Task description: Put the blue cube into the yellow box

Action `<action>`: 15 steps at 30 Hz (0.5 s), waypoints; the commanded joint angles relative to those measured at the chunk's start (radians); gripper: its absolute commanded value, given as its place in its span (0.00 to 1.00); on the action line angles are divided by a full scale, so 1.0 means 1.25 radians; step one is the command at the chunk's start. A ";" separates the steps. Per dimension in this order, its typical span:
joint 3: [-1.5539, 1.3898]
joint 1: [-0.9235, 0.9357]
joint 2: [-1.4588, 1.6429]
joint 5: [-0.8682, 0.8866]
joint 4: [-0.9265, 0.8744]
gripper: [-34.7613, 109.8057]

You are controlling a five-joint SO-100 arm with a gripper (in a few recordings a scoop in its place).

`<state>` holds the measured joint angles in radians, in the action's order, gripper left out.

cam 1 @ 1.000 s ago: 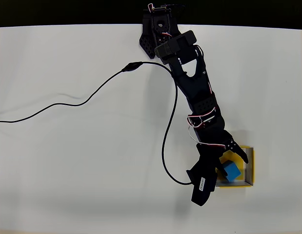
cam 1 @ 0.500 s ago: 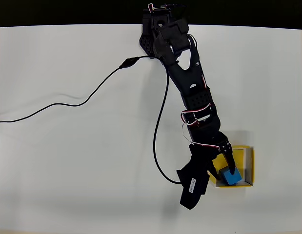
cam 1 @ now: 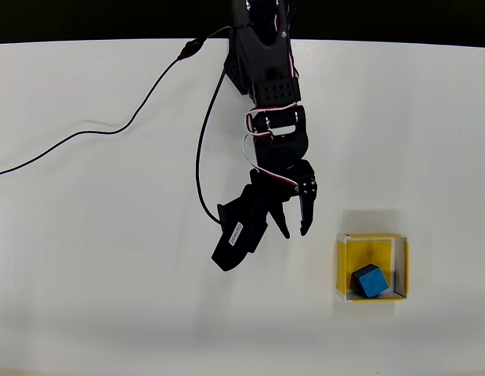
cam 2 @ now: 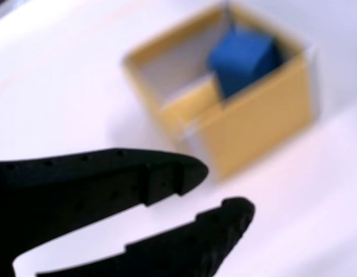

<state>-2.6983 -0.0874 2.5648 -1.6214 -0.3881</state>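
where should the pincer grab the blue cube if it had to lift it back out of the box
Probably from straight above, closing on two opposite side faces of the blue cube. It sits low inside the yellow box, near one corner, so the walls block any sideways approach. The pincer is open, off to the box's upper left.

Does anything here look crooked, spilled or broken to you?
Only a small thing: the blue cube sits turned at an angle inside the yellow box, crowded toward its lower right corner in the overhead view. The empty gripper is apart from the box. Nothing looks spilled or damaged.
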 commanded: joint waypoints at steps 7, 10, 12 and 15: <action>-0.308 0.052 0.439 -0.048 -0.220 0.31; -0.358 0.067 0.533 -0.059 -0.341 0.32; -0.358 0.074 0.549 -0.039 -0.385 0.32; -0.358 0.080 0.620 -0.032 -0.535 0.31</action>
<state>-3.1186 -0.0046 3.2398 -1.6598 -0.8836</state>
